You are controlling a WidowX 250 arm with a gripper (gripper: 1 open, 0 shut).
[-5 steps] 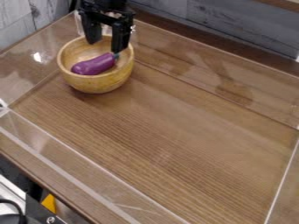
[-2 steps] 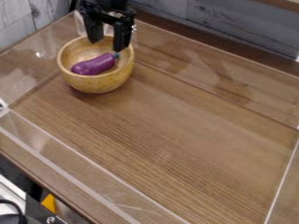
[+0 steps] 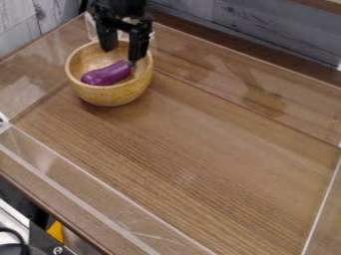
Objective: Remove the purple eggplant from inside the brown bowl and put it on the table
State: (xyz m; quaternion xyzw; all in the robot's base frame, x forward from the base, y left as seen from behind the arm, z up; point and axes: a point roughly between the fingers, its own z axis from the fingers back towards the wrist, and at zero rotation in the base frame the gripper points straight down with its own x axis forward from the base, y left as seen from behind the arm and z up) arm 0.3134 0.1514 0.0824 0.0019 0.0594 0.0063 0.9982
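Almost nothing has moved since the frame a second ago: the gripper [image 3: 119, 46] hangs over the far side of the brown bowl [image 3: 110, 92] in nearly the same spot, perhaps a shade lower, though the change is too slight to call with confidence. Bowl and contents sit where they were.

Gripper: black, pointing straight down, fingers spread wide apart with nothing between them. One finger reads against the bowl's far rim, the other near the upper-right end of the eggplant. Cannot tell from this single view whether either fingertip touches anything.

Purple eggplant [image 3: 107, 72]: lying on its side inside the bowl, across the pale inner surface, long axis running lower-left to upper-right. Not lifted, not gripped.

Table [image 3: 200, 159]: wood-grain top, clear plastic walls [image 3: 27, 149] along its edges, wide bare area to the right of and in front of the bowl.

Progress, as judged: early. Approach is done or nearly done; the arm is positioned above the target. Remaining: lower the fingers around the eggplant, close on it, lift it clear of the rim, carry it sideways, set it down on the tabletop, release. No part of the removal itself is done yet.
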